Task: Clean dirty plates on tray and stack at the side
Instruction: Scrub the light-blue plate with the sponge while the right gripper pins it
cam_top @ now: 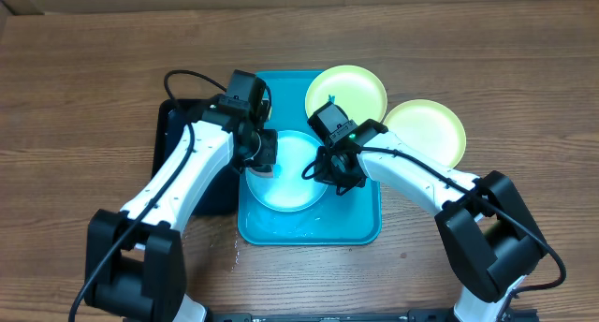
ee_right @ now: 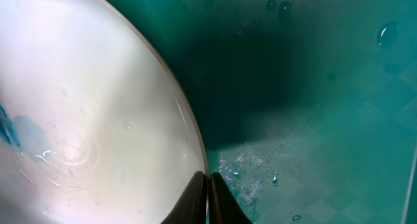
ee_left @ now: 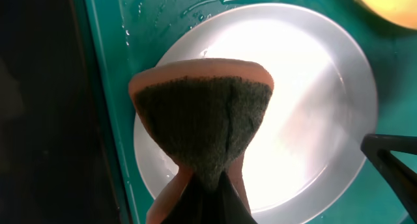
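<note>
A light blue plate (cam_top: pixel 290 186) lies wet in the turquoise tray (cam_top: pixel 356 224). My left gripper (cam_top: pixel 259 152) hovers at its left rim, shut on an orange sponge (ee_left: pixel 202 113) whose dark scouring face points up. My right gripper (cam_top: pixel 323 169) is shut on that plate's right rim (ee_right: pixel 195 146), one finger inside and one outside. A small blue smudge (ee_right: pixel 10 129) shows on the plate in the right wrist view. One yellow-green plate (cam_top: pixel 346 93) rests over the tray's far right corner. Another yellow-green plate (cam_top: pixel 426 130) lies on the table to the right.
A black tray (cam_top: pixel 182 153) sits against the turquoise tray's left side, partly under my left arm. Water drops lie on the tray floor (ee_right: pixel 326 120), and a small wet patch (cam_top: pixel 234 252) marks the table by its front left corner.
</note>
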